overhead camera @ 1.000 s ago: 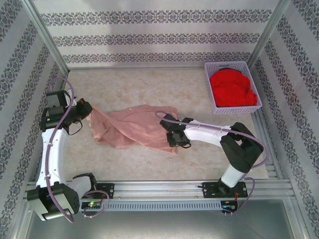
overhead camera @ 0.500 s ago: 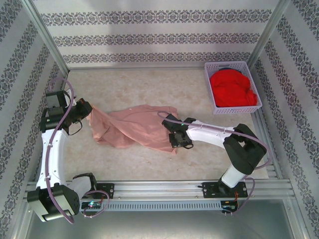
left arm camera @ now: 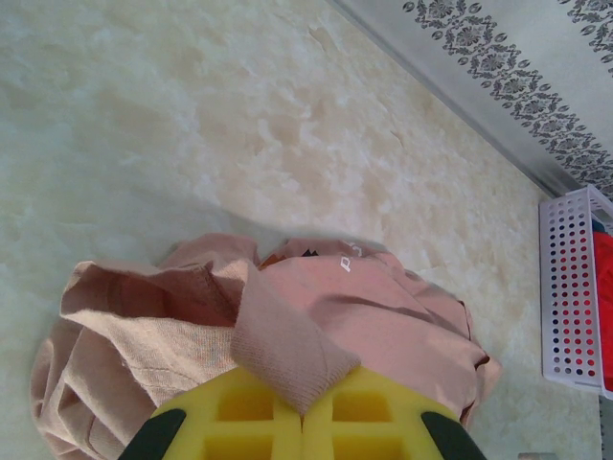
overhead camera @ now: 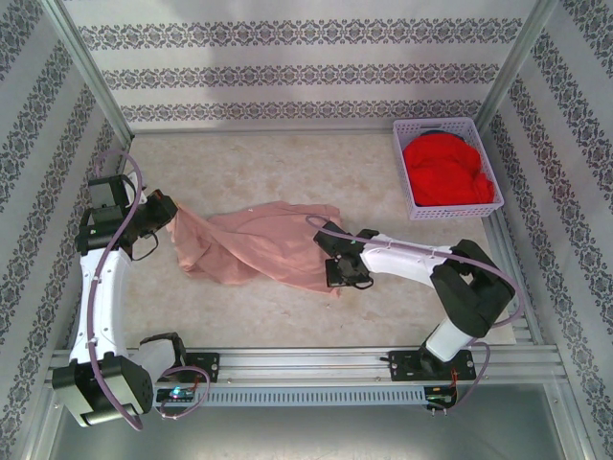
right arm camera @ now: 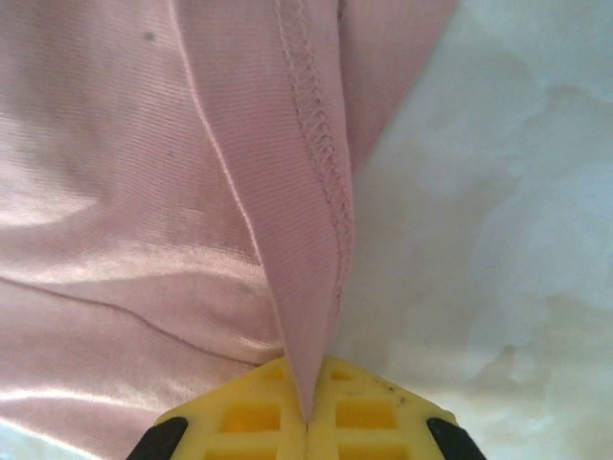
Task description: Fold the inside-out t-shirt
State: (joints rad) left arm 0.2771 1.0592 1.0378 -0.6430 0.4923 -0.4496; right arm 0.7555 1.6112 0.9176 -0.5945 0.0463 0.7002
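The left end effector (left arm camera: 302, 410) is clamped shut on a folded band of the shirt (overhead camera: 259, 244), at its bunched left end. The right end effector (right arm camera: 306, 414) pinches a stitched hem at the shirt's near right corner. Between them the soft, matte salmon knit lies crumpled on the mottled cream tabletop (overhead camera: 287, 172). Its long axis runs left to right, slanting slightly nearer on the right.

Damask-striped walls (overhead camera: 287, 67) enclose a marbled (cream) tabletop (overhead camera: 268, 163).
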